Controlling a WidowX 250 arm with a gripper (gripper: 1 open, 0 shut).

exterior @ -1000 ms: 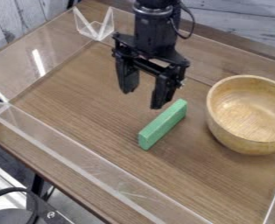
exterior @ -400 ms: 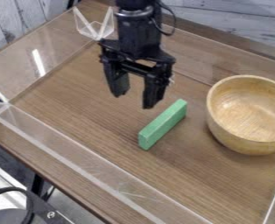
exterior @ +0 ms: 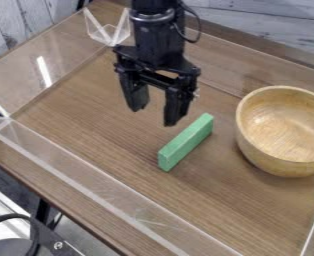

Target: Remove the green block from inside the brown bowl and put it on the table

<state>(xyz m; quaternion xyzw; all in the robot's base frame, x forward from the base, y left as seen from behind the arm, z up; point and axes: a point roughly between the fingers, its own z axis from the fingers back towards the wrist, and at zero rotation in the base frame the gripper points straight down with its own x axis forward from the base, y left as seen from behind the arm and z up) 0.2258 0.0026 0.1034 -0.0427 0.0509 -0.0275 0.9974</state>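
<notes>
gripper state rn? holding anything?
Gripper: open, empty, pointing down above the table. The green block lies on the table beside the brown bowl, not held.

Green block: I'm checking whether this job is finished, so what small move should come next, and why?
Probably just lift the tool clear. The green block lies flat on the table, outside the empty brown bowl, and the tool is open, holding nothing.
</notes>
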